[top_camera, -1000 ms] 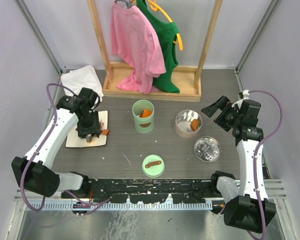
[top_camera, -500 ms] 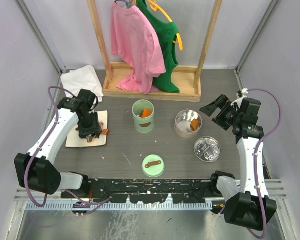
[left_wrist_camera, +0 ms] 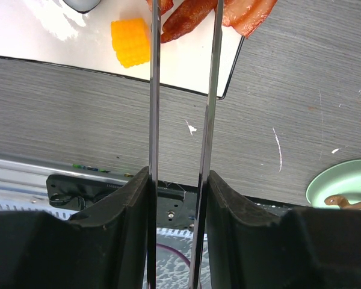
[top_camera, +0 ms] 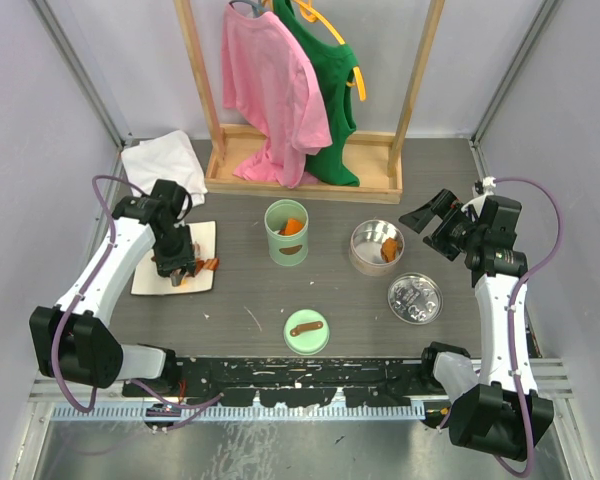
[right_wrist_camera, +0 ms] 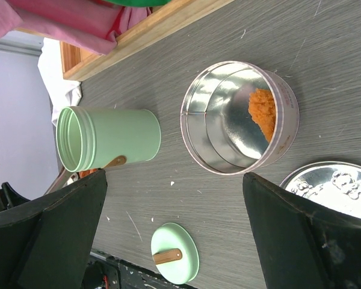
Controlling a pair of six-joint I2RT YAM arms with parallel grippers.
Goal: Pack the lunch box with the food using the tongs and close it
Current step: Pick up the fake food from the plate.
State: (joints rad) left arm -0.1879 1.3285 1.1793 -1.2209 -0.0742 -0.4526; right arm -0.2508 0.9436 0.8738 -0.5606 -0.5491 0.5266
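Note:
My left gripper [top_camera: 173, 255] hangs over the white tray [top_camera: 148, 275] at the left and is shut on the tongs [left_wrist_camera: 154, 90]. Its fingers [left_wrist_camera: 123, 205] press the two thin metal arms from outside. The tong arms run up over the tray [left_wrist_camera: 66, 42], and a reddish-brown sausage [left_wrist_camera: 186, 18] lies between them; the tips are cut off by the frame. A yellow-orange chunk [left_wrist_camera: 131, 42] sits just left of the tongs. The green lunch box [top_camera: 286, 232] stands open with orange food inside. My right gripper [top_camera: 432, 222] is open and empty, raised right of the round metal tin [top_camera: 376, 247].
The green lid [top_camera: 306, 331] with a wooden handle lies near the front edge. The metal tin holds an orange piece [right_wrist_camera: 263, 111], and its lid [top_camera: 414, 298] lies to its front right. A wooden clothes rack [top_camera: 300, 170] and a white cloth [top_camera: 160, 160] stand at the back.
The left gripper has narrowed on the tongs, bringing the two arms closer together, and has shifted slightly over the tray. The right arm has barely moved.

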